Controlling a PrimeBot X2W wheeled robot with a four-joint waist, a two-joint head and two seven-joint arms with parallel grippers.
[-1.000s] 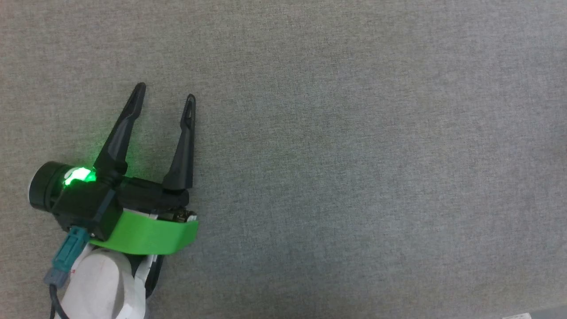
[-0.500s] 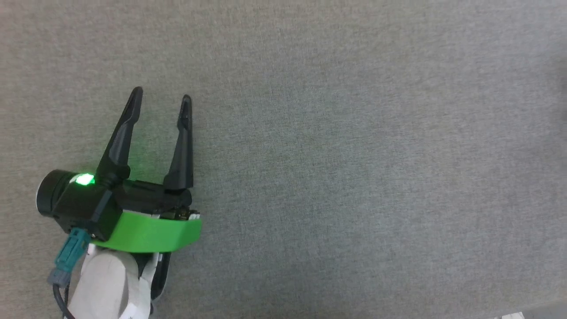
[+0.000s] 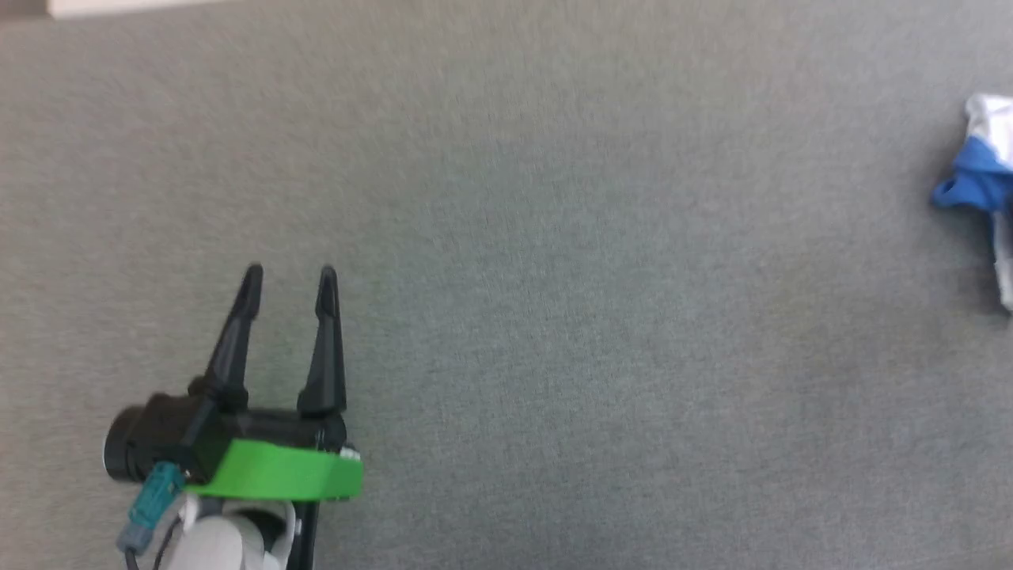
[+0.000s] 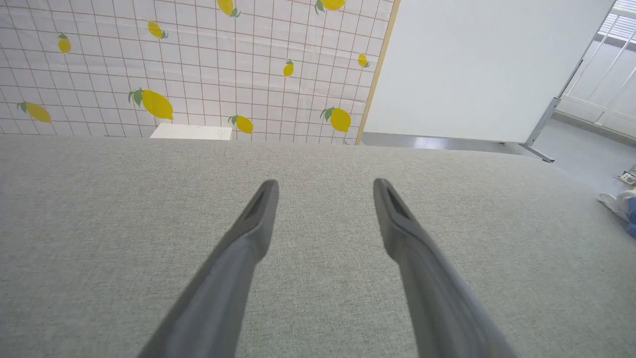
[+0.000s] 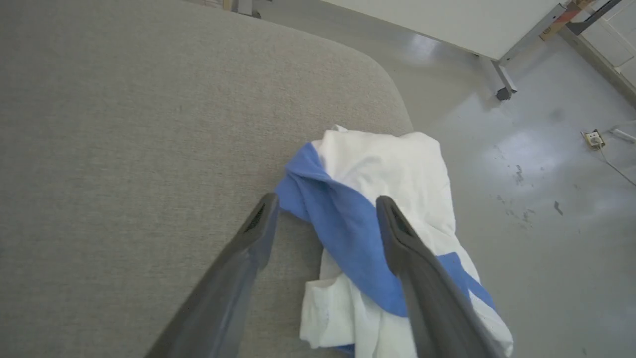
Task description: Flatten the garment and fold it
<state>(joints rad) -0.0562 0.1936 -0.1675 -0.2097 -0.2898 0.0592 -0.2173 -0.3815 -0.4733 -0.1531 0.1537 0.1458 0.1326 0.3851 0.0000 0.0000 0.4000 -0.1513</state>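
Right gripper hovers over the bunched garment, 2 fingers apart, empty. It lies at the table's right edge; if I nudge it, it could slide off.

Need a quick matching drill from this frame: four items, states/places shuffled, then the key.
Items:
1. garment
2. left gripper
3. right gripper
4. lemon-print backdrop

States/places:
A. open above bare grey surface
B. behind the surface's far edge
C. crumpled by the surface's rounded corner
D. open, fingers poised over the garment

Pairs: 1-C, 2-A, 3-D, 4-B
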